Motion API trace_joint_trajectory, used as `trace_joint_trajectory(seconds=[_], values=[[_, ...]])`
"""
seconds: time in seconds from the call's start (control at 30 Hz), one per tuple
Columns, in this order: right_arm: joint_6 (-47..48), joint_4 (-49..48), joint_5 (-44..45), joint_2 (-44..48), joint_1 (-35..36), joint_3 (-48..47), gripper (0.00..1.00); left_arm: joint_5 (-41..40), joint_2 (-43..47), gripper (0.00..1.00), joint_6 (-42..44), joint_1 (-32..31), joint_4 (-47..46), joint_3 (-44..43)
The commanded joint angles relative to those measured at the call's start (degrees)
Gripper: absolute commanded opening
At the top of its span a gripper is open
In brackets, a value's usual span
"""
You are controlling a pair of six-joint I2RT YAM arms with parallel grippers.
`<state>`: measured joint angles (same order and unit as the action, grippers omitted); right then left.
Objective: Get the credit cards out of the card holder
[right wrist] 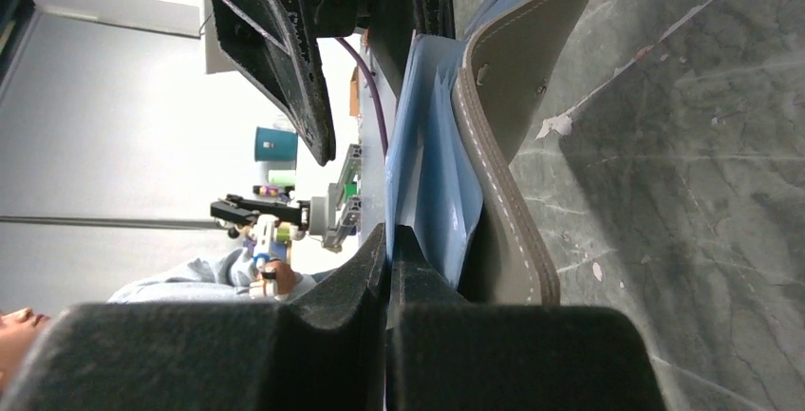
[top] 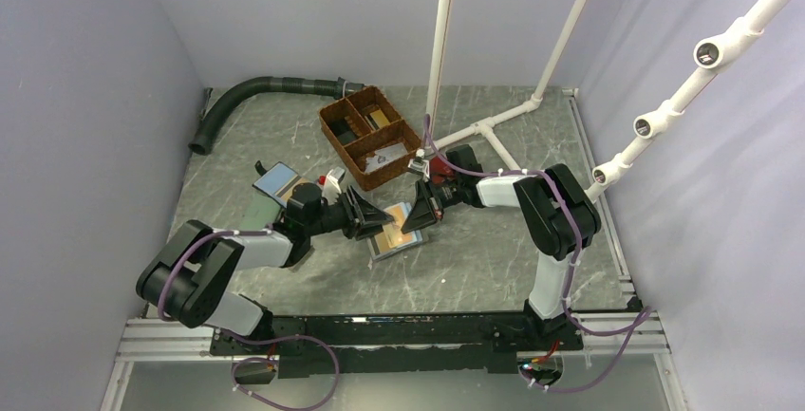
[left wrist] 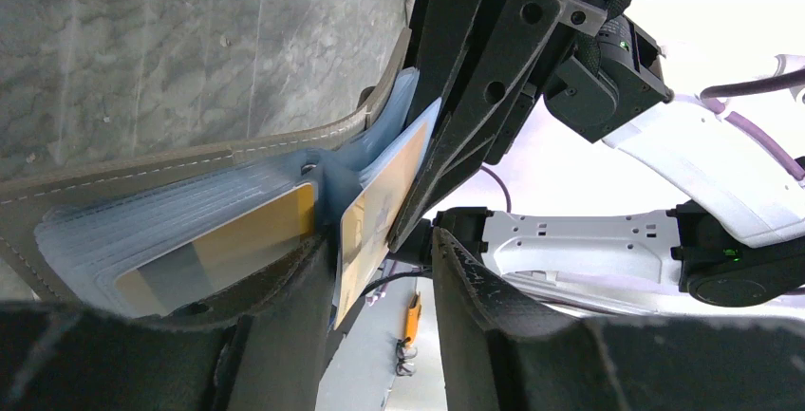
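The card holder (top: 399, 237) lies open at the table's middle, taupe outside (left wrist: 142, 169) with light blue slots inside (right wrist: 432, 145). One gold-yellow credit card (left wrist: 237, 235) sits in the flat half. A second card (left wrist: 384, 193) stands up in the raised half. My left gripper (top: 370, 219) comes in from the left; its jaws (left wrist: 380, 245) are apart, with that upright card's edge between them, close to the left finger (left wrist: 275, 326). My right gripper (top: 424, 208) is shut (right wrist: 387, 240) on a thin blue leaf of the holder, holding that half upright.
A brown wicker basket (top: 368, 136) with compartments stands behind the holder. A black hose (top: 256, 93) curves at the back left, white pipes (top: 494, 131) at the back right. A blue wallet (top: 278, 181) and a small white-red object (top: 332, 183) lie near the left arm.
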<state>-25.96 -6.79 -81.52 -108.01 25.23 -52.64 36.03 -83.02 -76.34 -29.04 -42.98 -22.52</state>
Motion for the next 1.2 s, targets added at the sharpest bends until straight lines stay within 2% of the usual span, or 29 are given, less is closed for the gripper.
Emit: trace_joint_trajectory(seconds=[0.0, 0.4, 0.77, 1.0, 1.17], values=[[2.32, 0.15, -2.68, 0.33, 0.08, -1.67, 0.0, 1.58, 2.63, 0.46, -0.66, 0.21, -5.48, 0.53], [3.67, 1.24, -3.09, 0.12, 0.08, -2.0, 0.0, 2.46, 1.91, 0.49, -1.01, 0.15, -8.6, 0.85], [6.18, 3.97, -2.97, -0.79, 0.54, -3.08, 0.0, 2.39, 4.14, 0.54, 1.02, 0.13, -4.69, 1.42], [5.68, 3.02, -2.96, 0.16, 0.81, -2.47, 0.0, 2.39, 4.56, 0.51, 0.92, 0.19, -4.76, 1.46], [5.92, 3.37, -3.18, -0.33, 0.77, -2.86, 0.0, 2.3, 4.27, 0.45, 0.88, 0.17, -5.37, 1.32]])
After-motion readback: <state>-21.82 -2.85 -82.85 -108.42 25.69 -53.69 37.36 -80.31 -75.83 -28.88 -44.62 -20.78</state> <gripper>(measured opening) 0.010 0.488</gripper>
